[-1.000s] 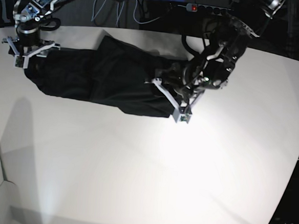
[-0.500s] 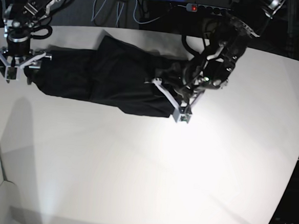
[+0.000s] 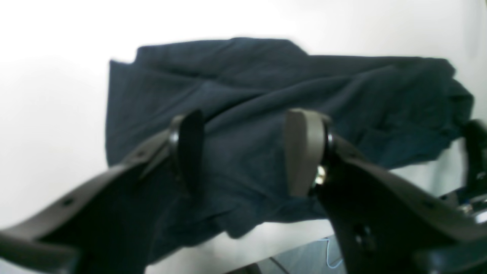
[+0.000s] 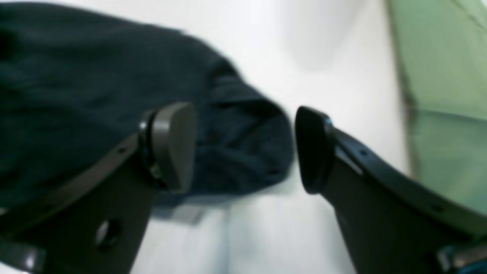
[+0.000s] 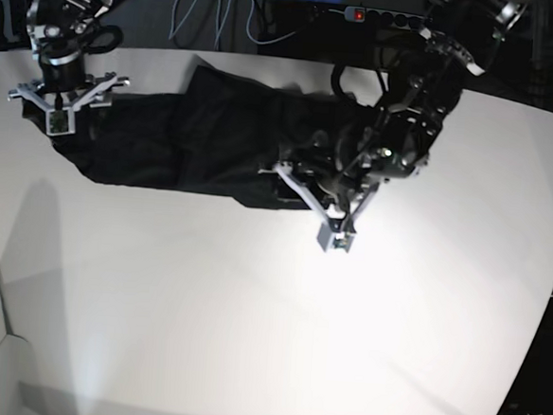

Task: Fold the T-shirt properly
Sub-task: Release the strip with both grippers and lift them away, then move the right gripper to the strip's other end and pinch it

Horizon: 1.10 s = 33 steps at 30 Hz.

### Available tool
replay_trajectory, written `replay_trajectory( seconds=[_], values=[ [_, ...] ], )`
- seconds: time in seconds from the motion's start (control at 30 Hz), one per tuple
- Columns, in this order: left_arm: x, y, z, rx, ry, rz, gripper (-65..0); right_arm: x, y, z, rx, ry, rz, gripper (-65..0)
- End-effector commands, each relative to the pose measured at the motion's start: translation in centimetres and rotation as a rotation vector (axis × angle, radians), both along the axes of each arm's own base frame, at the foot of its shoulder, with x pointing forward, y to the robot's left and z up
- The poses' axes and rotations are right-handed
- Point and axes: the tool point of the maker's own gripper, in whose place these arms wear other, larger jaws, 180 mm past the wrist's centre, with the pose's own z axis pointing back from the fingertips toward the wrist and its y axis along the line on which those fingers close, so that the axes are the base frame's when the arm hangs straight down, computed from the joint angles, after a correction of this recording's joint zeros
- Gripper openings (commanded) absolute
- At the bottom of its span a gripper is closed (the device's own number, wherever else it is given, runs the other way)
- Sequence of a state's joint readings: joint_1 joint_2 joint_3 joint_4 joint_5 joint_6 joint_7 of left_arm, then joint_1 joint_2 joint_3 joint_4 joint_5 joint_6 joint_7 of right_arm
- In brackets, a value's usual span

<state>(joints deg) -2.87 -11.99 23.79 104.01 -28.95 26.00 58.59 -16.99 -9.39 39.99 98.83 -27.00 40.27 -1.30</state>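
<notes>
Faint pale lettering low at the base view's right edge, too small to read. Black T-shirt (image 5: 205, 146) lying in a long rumpled band across the far half of a glossy white table (image 5: 249, 329), cables and a power strip (image 5: 385, 18) with a red light in the dark behind. Left gripper (image 5: 307, 198) and right gripper (image 5: 63, 104) both spread wide, grasping nothing, poised over opposite ends of the cloth.
</notes>
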Motion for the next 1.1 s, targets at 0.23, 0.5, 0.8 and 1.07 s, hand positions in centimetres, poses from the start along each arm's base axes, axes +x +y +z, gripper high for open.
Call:
replay_trajectory(
  seconds=[0.23, 0.5, 0.8, 1.07],
  values=[
    [0.5, 9.1, 0.6, 0.051, 0.04, 0.199, -31.8, 0.6, 3.5, 1.1, 0.007, -0.034, 0.114, -24.1],
    [-0.8, 12.8, -0.5, 0.149, 0.064, 0.213, -31.8, 1.0, 6.7, -0.3, 0.066, -0.011, 0.189, -29.4],
    [-1.4, 13.4, -2.2, 0.166, 0.115, 0.23, -31.8, 0.8, 10.4, -1.5, 0.119, 0.019, 0.277, -35.5],
    [-1.3, 13.9, -2.9, 0.174, 0.11, 0.249, -31.8, 1.1, 11.5, -1.2, 0.127, 0.009, 0.306, -33.5]
  ],
)
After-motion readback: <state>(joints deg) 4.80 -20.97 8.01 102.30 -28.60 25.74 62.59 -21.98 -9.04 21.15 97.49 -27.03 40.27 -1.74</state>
